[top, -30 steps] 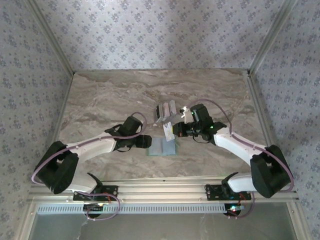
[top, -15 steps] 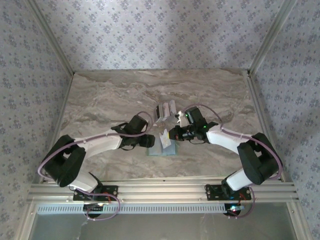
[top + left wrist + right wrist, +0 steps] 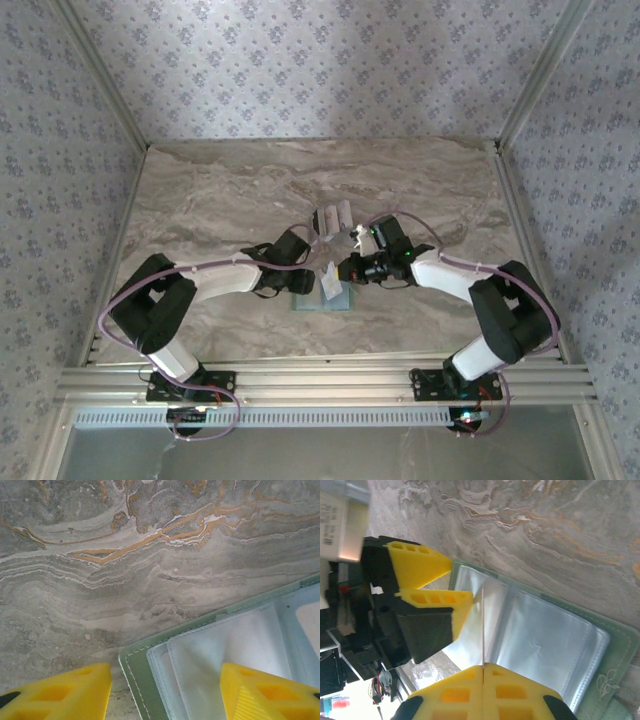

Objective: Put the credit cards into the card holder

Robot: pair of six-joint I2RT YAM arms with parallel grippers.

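At the counter's (image 3: 200,200) middle, the right claw (image 3: 483,667) pinches a card (image 3: 483,625) edge-on over the open holder (image 3: 545,635); the left claw (image 3: 165,680) straddles its corner, spread.

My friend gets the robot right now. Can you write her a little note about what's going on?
Left gripper: open, fingers astride the card holder's corner.
Right gripper: shut on one card, held edge-on over the open holder.
Spare cards stand in a rack behind it.
Done: one card picked up.
Left: slide it into a clear pocket, then fetch the others.
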